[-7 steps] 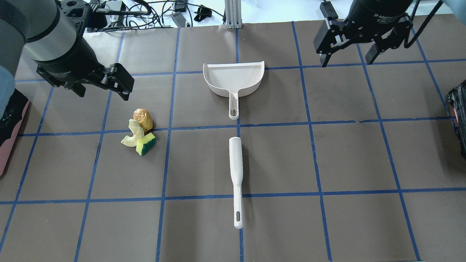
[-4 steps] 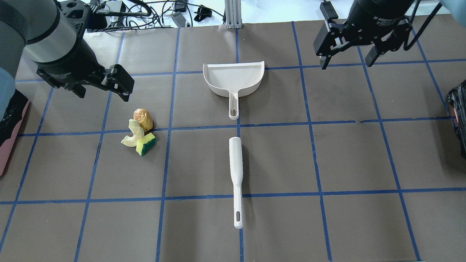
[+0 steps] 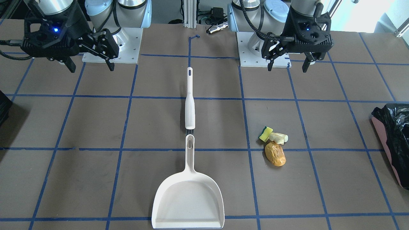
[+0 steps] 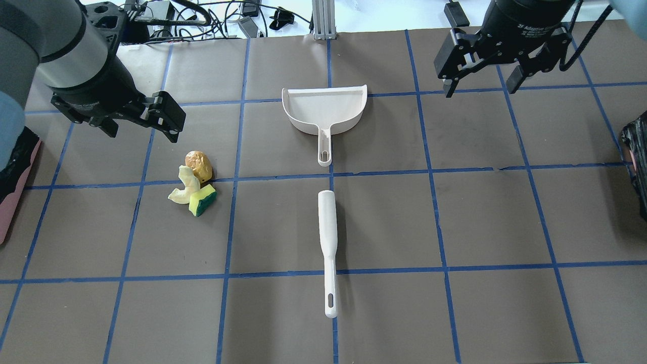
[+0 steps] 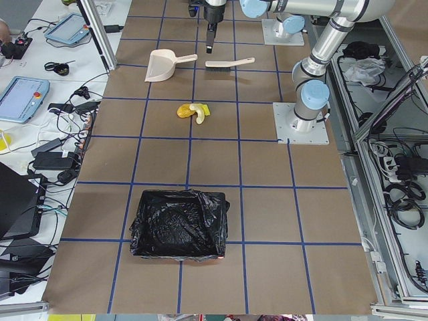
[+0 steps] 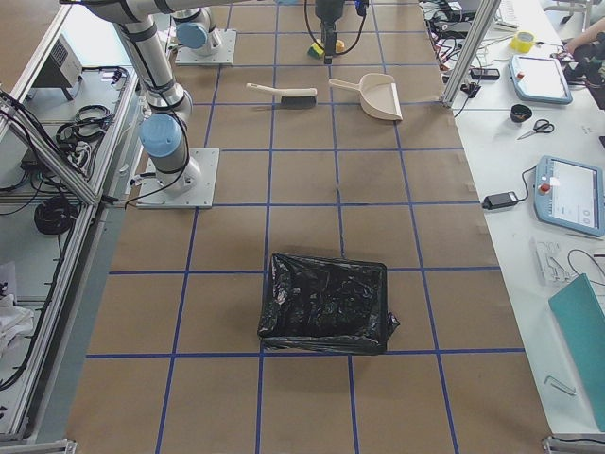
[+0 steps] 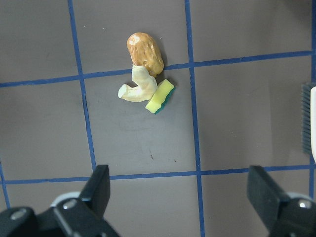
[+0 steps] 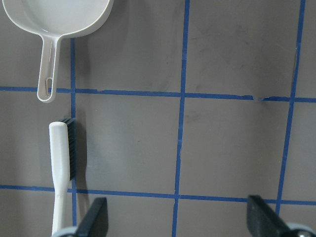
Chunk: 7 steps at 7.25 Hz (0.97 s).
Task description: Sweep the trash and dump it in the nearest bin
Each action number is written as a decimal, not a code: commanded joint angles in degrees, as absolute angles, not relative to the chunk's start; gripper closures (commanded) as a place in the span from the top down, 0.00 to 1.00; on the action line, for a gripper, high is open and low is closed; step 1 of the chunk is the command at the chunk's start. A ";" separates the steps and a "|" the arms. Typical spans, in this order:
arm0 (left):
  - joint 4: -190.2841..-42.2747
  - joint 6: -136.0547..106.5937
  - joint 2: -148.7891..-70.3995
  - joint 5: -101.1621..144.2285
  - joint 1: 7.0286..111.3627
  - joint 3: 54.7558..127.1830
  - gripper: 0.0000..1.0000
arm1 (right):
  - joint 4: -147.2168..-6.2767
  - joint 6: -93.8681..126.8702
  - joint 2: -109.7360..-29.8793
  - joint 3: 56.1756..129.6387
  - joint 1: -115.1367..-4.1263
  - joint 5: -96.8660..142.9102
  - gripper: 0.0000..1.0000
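The trash [image 4: 194, 187] looks light and likely to roll; the stiff brush [image 4: 327, 237] and dustpan [image 4: 325, 108] seem best pinched mid-handle; left hand [image 7: 180, 197] and right hand [image 8: 177, 217] hang spread, empty.

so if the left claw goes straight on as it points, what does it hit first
Likely the bare brown table by a blue tape cross, short of the trash; the left claw is open, depth unclear.
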<state>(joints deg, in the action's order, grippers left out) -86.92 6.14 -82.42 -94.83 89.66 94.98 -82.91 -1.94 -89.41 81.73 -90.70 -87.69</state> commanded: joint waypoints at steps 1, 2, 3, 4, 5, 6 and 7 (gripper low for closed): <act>-86.92 6.06 -82.53 -94.83 89.56 95.01 1.00 | -82.27 -1.85 -89.56 81.74 -90.70 -87.80 1.00; -86.92 6.15 -82.44 -94.75 89.56 94.92 1.00 | -82.27 -1.85 -89.56 81.74 -90.79 -87.80 1.00; -86.84 6.15 -82.53 -94.75 89.56 95.01 1.00 | -82.35 -1.76 -89.47 81.91 -90.79 -87.80 1.00; -86.92 6.07 -82.53 -94.83 89.56 95.01 1.00 | -82.79 -1.84 -89.56 82.26 -90.79 -87.72 1.00; -86.92 6.15 -82.44 -94.75 89.56 95.01 1.00 | -82.79 -1.76 -89.65 82.27 -90.79 -87.71 1.00; -86.92 6.15 -82.53 -94.75 89.47 95.01 1.00 | -82.62 -1.84 -89.65 82.35 -90.79 -87.71 1.00; -86.84 6.15 -82.53 -94.83 89.47 95.01 1.00 | -82.97 -1.41 -89.65 82.27 -90.88 -87.71 1.00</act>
